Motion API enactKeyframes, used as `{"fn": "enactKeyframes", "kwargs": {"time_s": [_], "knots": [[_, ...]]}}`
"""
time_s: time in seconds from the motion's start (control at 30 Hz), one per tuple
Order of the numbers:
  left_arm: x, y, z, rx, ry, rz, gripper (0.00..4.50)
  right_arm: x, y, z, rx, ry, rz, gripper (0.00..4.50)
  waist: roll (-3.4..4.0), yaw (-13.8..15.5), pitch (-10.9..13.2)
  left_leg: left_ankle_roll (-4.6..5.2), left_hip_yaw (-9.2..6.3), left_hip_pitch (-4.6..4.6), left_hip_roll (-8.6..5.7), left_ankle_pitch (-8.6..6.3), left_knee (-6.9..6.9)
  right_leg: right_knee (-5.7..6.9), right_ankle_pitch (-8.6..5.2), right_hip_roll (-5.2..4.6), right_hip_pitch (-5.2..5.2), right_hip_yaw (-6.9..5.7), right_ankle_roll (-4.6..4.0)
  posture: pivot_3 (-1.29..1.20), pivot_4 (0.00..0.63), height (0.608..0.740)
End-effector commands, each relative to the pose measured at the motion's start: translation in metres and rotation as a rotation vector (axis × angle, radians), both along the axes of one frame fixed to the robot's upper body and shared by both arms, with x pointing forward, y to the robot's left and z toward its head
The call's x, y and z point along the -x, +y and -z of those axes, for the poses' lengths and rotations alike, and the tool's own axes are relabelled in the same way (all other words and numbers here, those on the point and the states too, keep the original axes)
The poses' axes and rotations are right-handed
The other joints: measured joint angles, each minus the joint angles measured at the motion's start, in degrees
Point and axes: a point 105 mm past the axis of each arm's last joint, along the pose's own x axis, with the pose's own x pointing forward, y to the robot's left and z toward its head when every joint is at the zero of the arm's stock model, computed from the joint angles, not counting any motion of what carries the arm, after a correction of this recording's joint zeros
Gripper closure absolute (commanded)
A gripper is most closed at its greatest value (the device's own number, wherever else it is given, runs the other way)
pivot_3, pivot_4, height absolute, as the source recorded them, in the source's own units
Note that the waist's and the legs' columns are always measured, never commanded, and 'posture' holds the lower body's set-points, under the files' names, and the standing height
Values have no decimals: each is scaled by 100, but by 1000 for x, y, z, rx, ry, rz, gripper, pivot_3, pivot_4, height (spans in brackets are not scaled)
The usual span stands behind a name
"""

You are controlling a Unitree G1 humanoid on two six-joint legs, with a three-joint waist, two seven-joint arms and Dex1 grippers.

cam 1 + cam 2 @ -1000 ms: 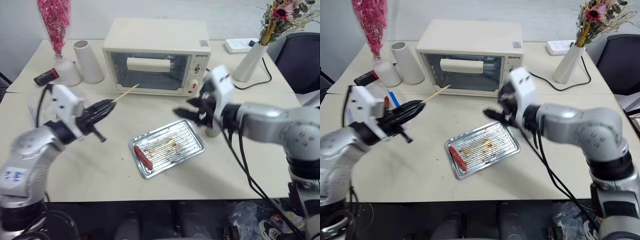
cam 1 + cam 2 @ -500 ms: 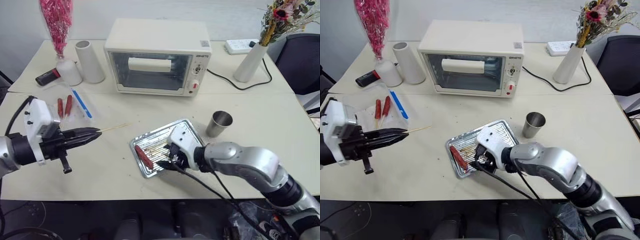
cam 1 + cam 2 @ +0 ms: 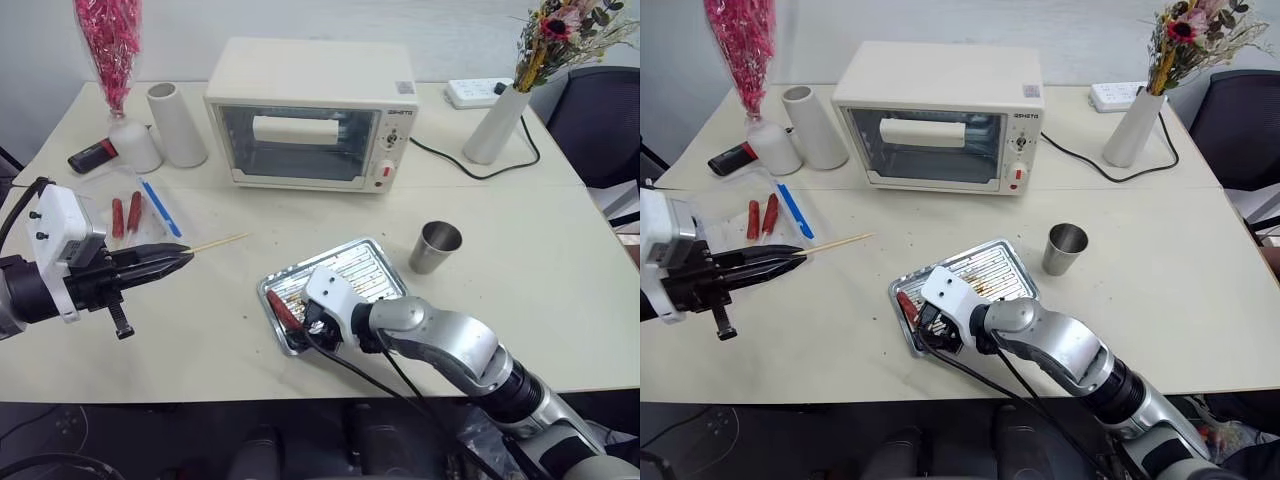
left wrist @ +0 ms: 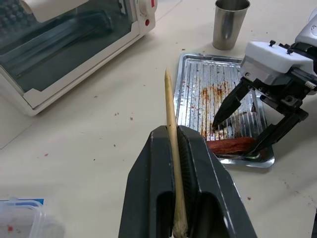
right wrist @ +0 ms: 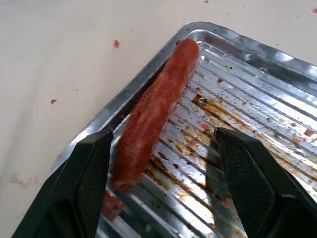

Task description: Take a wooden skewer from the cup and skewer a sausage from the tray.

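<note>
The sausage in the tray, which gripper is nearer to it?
Right. The right gripper straddles the sausage, fingers open; the left gripper, off to the side, holds the wooden skewer.

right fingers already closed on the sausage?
No. In the right wrist view the right gripper stands open, one of its fingers on each side of the sausage lying in the tray.

shiny ribbed metal tray (image 5: 257, 74) (grease-stained), glossy sausage (image 5: 153, 111), matt wooden skewer (image 4: 171, 124).

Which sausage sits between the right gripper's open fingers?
The sausage lying alone in the tray, not the two in the clear container by the left arm.
</note>
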Motion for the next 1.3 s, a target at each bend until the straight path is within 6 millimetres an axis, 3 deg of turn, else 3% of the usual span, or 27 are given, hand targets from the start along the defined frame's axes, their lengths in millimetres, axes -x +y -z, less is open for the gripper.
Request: {"fn": "enactKeyframes", "kwargs": {"time_s": [0.03, 0.33, 0.43, 0.57, 1.0, 1.13, 1.3], "knots": [[-2, 4, -11, -17, -57, -17, 4500, -1, 4, -8, 4, -90, -28, 1099, 0, 0, 0, 0, 1, 1, -1, 0, 0, 1, 0, 0, 0, 0, 0, 0, 150, 740], [-9, 3, -9, -15, -76, -13, 4500, -14, -5, -9, 18, -136, -20, 1099, -1, -4, -1, -1, 7, 13, -5, 0, 0, 7, 1, 6, 7, 3, 2, 0, 150, 740], [-9, 3, -8, -16, -77, -10, 4500, -12, -1, -9, 3, -128, -31, 1728, -1, -5, -1, -1, 9, 14, -5, 0, 0, 10, 1, 9, 7, 4, 2, 0, 150, 740], [-10, 4, -8, -17, -81, -12, 4500, -10, 3, -8, -9, -114, -32, 2995, -1, -6, -1, -1, 7, 16, -4, 0, 0, 17, 0, 13, 6, 3, 0, 0, 150, 740], [-14, 2, -7, -12, -92, -6, 4500, -10, -13, -24, -22, -92, -121, 2995, -2, -3, -1, -3, 9, 23, -8, 1, 2, 32, -1, 12, 7, 4, -1, 0, 150, 740], [-15, 3, -7, -11, -98, -8, 4500, -4, -3, -21, -43, -65, -140, 2995, -3, -13, -1, -3, 9, 27, -9, 1, 2, 39, -3, 25, 7, 4, -5, 0, 150, 740], [-15, 3, -7, -12, -101, -12, 4500, -16, 8, -19, -30, -126, -88, 2995, -3, -16, -1, -6, 7, 38, -7, 2, 2, 56, -8, 28, 6, 5, -14, 0, 150, 740]]}}
